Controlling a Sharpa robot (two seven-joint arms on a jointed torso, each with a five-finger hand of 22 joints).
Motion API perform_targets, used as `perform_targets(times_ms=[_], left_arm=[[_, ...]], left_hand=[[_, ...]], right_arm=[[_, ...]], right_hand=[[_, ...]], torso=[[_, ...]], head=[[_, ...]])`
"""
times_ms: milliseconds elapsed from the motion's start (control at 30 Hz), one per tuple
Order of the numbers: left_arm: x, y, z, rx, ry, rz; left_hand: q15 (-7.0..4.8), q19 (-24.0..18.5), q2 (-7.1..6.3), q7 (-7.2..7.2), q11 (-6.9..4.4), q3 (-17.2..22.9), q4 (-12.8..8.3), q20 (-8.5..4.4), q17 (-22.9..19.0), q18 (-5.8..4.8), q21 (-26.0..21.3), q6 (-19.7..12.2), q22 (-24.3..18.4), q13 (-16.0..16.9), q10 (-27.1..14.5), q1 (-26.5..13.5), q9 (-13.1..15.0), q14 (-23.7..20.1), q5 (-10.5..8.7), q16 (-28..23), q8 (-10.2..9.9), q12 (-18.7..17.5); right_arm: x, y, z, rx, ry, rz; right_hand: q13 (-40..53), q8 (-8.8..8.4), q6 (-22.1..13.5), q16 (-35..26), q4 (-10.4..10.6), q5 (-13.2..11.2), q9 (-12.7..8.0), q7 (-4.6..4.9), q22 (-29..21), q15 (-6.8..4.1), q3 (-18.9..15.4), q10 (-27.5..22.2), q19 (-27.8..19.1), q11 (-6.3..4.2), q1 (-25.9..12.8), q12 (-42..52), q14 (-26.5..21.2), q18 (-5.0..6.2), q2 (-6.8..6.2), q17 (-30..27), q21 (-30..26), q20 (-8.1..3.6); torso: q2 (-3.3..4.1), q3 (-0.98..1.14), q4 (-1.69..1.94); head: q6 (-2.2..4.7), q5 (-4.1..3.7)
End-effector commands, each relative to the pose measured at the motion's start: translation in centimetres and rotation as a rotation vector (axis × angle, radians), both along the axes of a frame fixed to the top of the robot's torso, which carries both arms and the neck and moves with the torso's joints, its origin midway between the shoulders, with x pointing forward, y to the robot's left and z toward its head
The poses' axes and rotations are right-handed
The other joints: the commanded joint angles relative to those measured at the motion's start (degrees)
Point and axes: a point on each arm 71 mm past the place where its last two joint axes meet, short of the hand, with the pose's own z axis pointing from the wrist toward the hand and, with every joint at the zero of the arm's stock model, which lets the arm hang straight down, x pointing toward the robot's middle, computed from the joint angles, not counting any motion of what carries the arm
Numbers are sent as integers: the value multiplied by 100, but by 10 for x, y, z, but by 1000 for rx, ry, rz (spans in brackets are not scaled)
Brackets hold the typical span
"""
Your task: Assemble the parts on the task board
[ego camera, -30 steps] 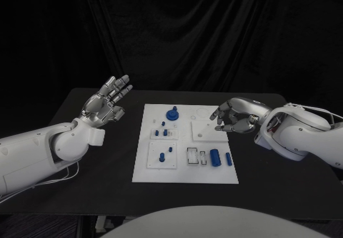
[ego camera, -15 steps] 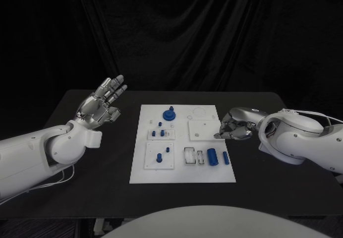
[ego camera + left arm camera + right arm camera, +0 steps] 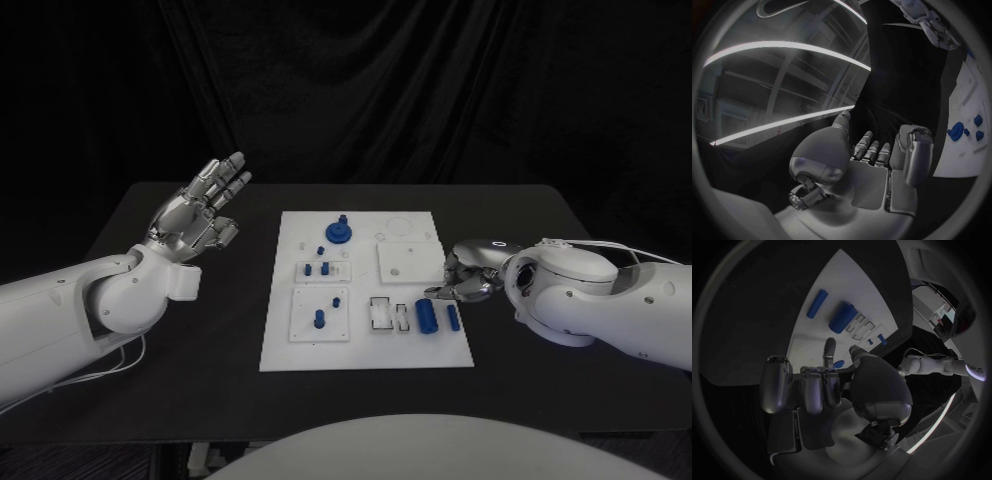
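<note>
Overhead, the head view lays out the whole white task board [image 3: 366,360] in the middle of the black table [image 3: 173,370], with both arms on either side of it. On the board's far part a blue knobbed part [image 3: 339,232] stands upright; near the middle a few small blue pegs [image 3: 323,268] stand in a raised white block, and two more stand in the block nearer the robot. On the right near part a thick blue cylinder [image 3: 427,315] and a thinner blue rod [image 3: 453,317] lie side by side, apart from each other.

The left hand [image 3: 202,210] is raised above the table well to the left of the board, palm turned toward the board, fingers straight, apart and pointing up and away; it holds nothing. The left wrist view shows that palm from behind [image 3: 870,170] and, at the rim of the circle, a strip of the board with the knobbed part [image 3: 958,131] on it.

The right hand [image 3: 469,275] is well above the table at the board's right edge, just beside the cylinder, its fingers curled inward and partly hidden by the back of the hand from above. The right wrist view shows what the head view hides: the fingers [image 3: 811,385] bend down toward the board with one finger stretched out, and nothing sits between them. The cylinder [image 3: 844,316] and rod [image 3: 817,303] lie on the board beyond the fingertips, not touched.
</note>
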Motion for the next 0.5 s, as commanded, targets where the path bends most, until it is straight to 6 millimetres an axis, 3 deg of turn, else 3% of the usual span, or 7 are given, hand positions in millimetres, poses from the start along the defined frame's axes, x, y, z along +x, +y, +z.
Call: perform_targets(times_ms=[33, 167, 333, 500], left_arm=[[-1, -2, 1, -31, -19, -20], [-2, -1, 0, -37, -15, -30], [-3, 0, -2, -37, -10, -31], [-4, 2, -4, -35, -4, -30]], left_hand=[[48, 602, 25, 74, 70, 6, -38, 62, -6, -79, 25, 7, 1509, 6, 4, 47, 0, -3, 39, -20, 3, 6], [82, 602, 40, 108, 110, 18, -67, 102, -6, -79, 25, 38, 1509, 13, 25, 79, 4, -3, 100, -20, 12, 30], [163, 602, 45, 177, 199, 37, -132, 189, -6, -79, 25, 107, 1509, 31, 88, 135, 13, -3, 228, -20, 36, 95], [182, 602, 47, 186, 211, 43, -150, 209, -6, -79, 25, 109, 1509, 32, 94, 148, 13, -3, 261, -20, 38, 104]], right_arm=[[-1, 0, -7, -63, 11, -24], [-2, 4, -12, -67, 15, -17], [-2, 6, -18, -73, 21, -15], [-2, 9, -22, -79, 30, -12]], right_hand=[[1506, 32, -55, 13, -6, -27, 39, 6, 1146, -54, 46, 585, 211, -32, -11, 15, 601, -72, -19, 1505, 17, -36], [1506, 30, -66, 13, 0, -68, 73, 7, 1145, -52, 45, 585, 207, -28, -27, 15, 601, -71, -36, 1505, 22, -36], [1506, -14, -114, 6, 6, -165, 128, 23, 1136, -45, 39, 585, 191, -17, -125, 15, 598, -66, -42, 1492, 13, -30], [1506, -65, -140, -11, 7, -274, 161, 35, 1134, -38, 37, 585, 182, -9, -197, 15, 591, -65, -52, 1458, 21, -24]], torso=[[5, 3, -2], [5, 8, -4], [3, 0, -12], [5, 1, 1]], head=[[-1, -21], [-1, -15], [-1, 8], [-1, -21]])
